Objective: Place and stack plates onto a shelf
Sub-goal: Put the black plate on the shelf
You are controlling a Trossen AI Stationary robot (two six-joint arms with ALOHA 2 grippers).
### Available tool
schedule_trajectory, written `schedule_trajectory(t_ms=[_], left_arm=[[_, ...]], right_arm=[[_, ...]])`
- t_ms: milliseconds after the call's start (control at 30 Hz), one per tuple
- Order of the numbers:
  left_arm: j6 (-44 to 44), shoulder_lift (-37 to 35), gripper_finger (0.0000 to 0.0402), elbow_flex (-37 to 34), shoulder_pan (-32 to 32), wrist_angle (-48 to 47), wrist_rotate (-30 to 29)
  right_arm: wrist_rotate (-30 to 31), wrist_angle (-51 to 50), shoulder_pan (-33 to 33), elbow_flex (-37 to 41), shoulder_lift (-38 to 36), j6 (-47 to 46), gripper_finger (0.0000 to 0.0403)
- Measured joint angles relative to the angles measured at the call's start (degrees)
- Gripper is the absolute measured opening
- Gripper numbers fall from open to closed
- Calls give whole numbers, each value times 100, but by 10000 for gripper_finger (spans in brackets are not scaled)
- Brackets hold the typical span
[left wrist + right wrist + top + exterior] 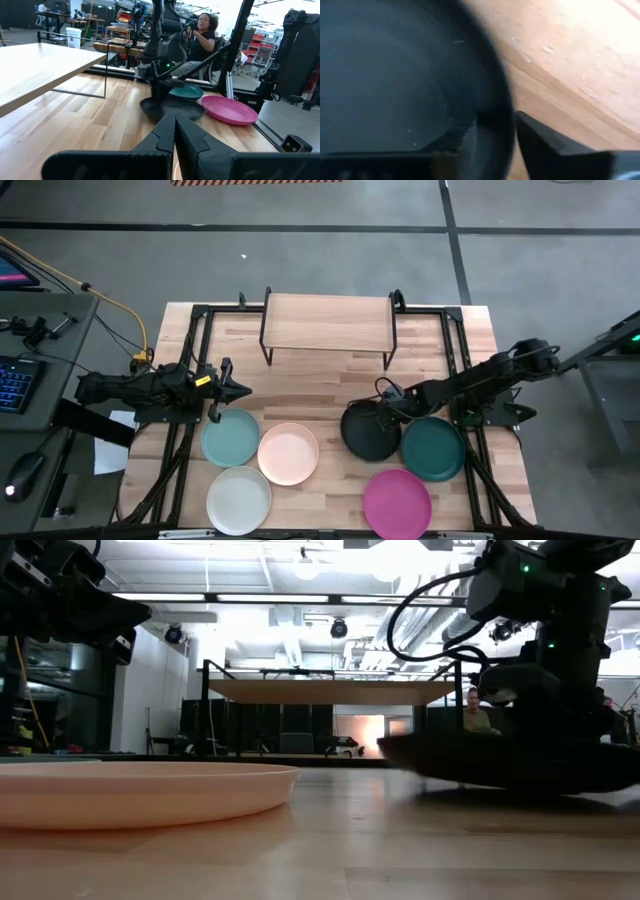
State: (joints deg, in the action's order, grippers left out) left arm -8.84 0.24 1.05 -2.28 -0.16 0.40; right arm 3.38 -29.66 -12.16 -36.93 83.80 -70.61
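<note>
The right gripper (385, 412) is down at the rim of the black plate (368, 434), and in its wrist view one finger sits inside the rim and the other outside it, straddling the edge. The gap looks nearly taken up, but I cannot tell whether the fingers have actually clamped the rim. From the low view the black plate seems to sit flat on the table (330, 380), not lifted.

The left gripper (238, 390) waits on the left side of the table with its fingers pressed together on nothing, hovering just beyond the light teal plate (230, 436).

The shelf (328, 322) stands at the far middle of the table, and its wood top is bare; no plate is on it.

All six plates lie on the near half of the table. On the left, the light teal plate, the peach plate (289, 453) and the white plate (239, 499) sit in a tight cluster, edges touching or almost so. On the right, the black plate overlaps or touches the dark teal plate (433, 447), and the magenta plate (397, 501) lies just nearer than both.

By my judgement the job is at its very beginning: the first plate is only being taken, and all six have yet to be carried to the shelf and stacked.

A person (202, 37) sits beyond the table's right side.
</note>
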Motion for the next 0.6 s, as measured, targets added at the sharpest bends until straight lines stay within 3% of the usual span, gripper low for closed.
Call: schedule_trajectory(t_ms=[167, 433, 600], left_arm=[[0, 1, 1, 0, -2, 2, 0], [0, 0, 1, -1, 0, 0, -2], [0, 1, 1, -1, 0, 0, 0]], right_arm=[[70, 136, 0, 2, -1, -2, 13], [135, 309, 0, 4, -88, 251, 5], [301, 216, 15, 35, -558, 492, 0]])
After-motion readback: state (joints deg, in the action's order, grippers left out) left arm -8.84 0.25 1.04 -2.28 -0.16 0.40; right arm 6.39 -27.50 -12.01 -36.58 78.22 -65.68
